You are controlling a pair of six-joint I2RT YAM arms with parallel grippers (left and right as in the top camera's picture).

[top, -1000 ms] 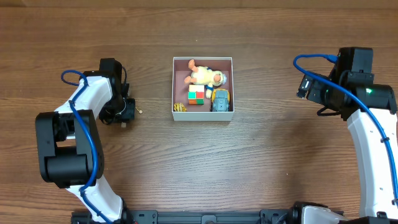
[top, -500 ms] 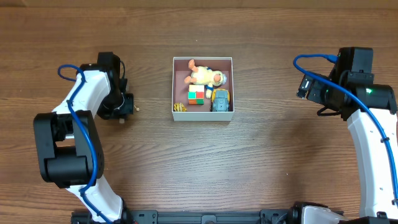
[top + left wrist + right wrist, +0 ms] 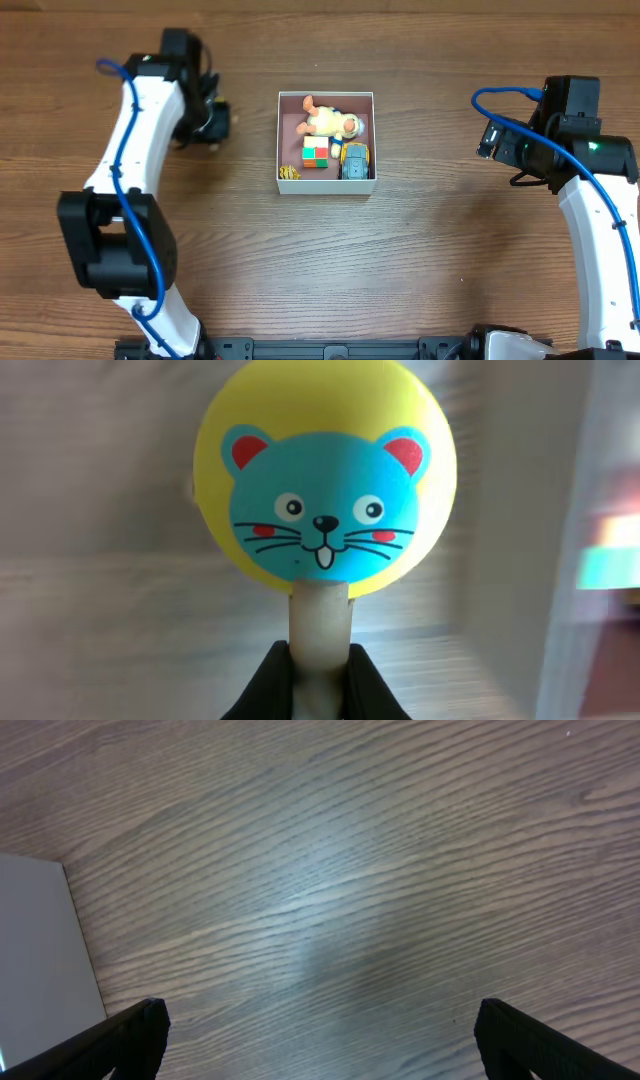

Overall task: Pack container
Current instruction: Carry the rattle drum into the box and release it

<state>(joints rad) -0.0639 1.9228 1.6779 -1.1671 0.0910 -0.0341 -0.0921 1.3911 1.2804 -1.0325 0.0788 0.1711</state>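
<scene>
The container (image 3: 279,140), a white-walled square box with a pink inside, sits at the table's middle. It holds a yellow plush toy (image 3: 330,122), a colour cube (image 3: 316,152), a yellow-blue toy car (image 3: 354,160) and a small yellow striped toy (image 3: 289,173). My left gripper (image 3: 215,120) is left of the box's far corner. In the left wrist view it (image 3: 320,670) is shut on the pale handle of a yellow round rattle with a blue mouse face (image 3: 325,475). My right gripper (image 3: 490,140) is far right of the box, and in the right wrist view it (image 3: 320,1030) is open and empty.
The box's white wall shows blurred at the right of the left wrist view (image 3: 600,460) and at the left edge of the right wrist view (image 3: 35,950). Bare wood table (image 3: 400,270) lies all round the box.
My left arm has swung from the table's left side toward the far side and rightward, closer to the box, with the rattle in its jaws. The right arm has not moved.
</scene>
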